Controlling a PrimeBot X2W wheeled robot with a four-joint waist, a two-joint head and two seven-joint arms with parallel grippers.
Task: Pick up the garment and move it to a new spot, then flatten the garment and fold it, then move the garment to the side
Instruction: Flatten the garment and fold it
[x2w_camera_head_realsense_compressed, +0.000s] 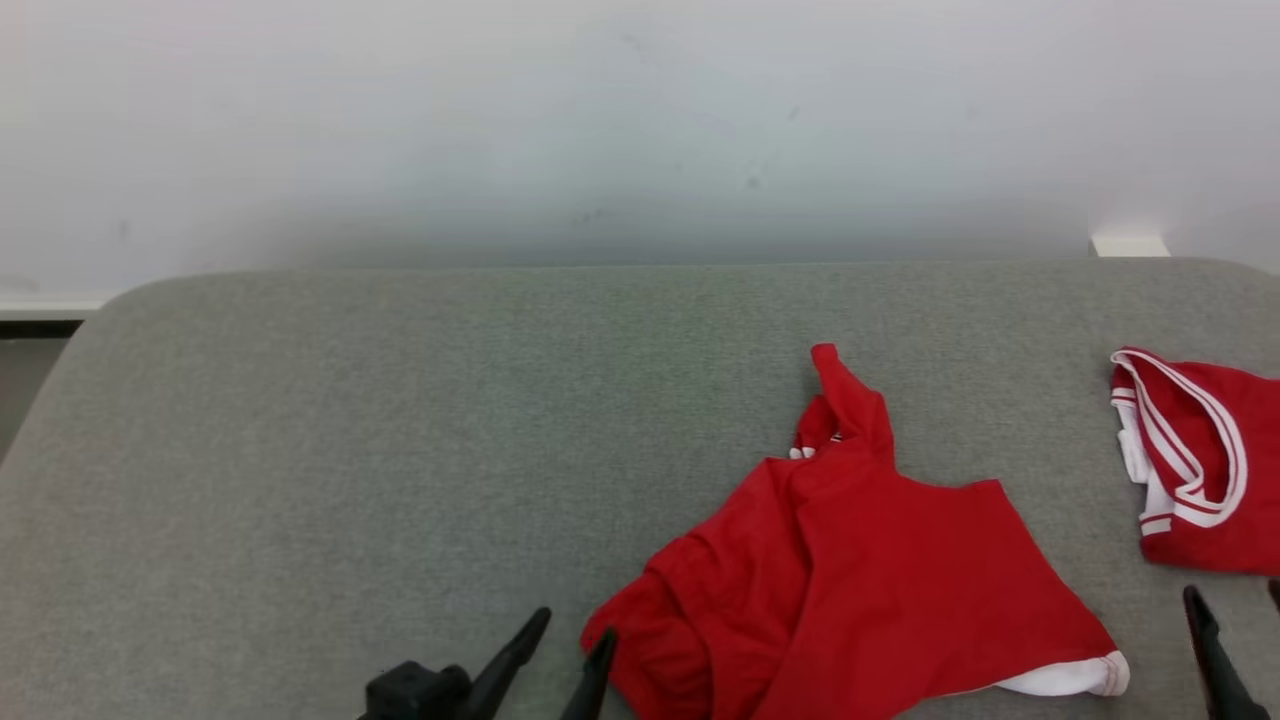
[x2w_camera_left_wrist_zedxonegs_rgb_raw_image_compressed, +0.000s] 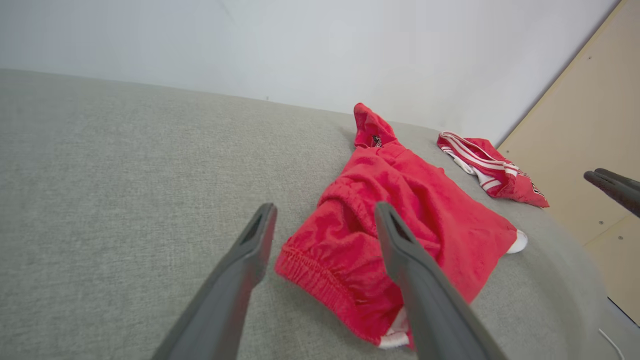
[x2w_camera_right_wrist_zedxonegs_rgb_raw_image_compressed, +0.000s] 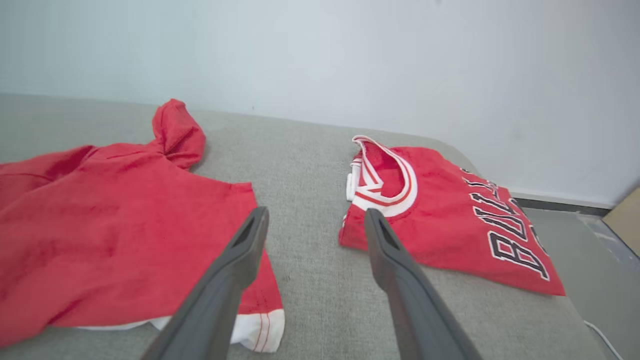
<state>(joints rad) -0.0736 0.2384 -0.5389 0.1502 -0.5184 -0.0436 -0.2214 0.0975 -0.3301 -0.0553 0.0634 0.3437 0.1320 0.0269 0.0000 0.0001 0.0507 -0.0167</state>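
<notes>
The garment (x2w_camera_head_realsense_compressed: 880, 570) is a pair of red shorts with white trim. It lies crumpled on the grey table (x2w_camera_head_realsense_compressed: 400, 450), right of the middle, with a peak of cloth standing up at its far end. My left gripper (x2w_camera_head_realsense_compressed: 577, 624) is open just left of its near-left edge, above the elastic waistband (x2w_camera_left_wrist_zedxonegs_rgb_raw_image_compressed: 310, 275), with nothing between its fingers. My right gripper (x2w_camera_head_realsense_compressed: 1232, 590) is open and empty too, hanging above the bare strip of table to the right of the garment (x2w_camera_right_wrist_zedxonegs_rgb_raw_image_compressed: 100, 220).
A red jersey (x2w_camera_head_realsense_compressed: 1200, 470) with white-striped trim and black lettering lies at the table's right end, near my right gripper (x2w_camera_right_wrist_zedxonegs_rgb_raw_image_compressed: 316, 211). A pale wall stands behind the table. A beige panel (x2w_camera_left_wrist_zedxonegs_rgb_raw_image_compressed: 590, 125) is off the right edge. The table's left half is bare.
</notes>
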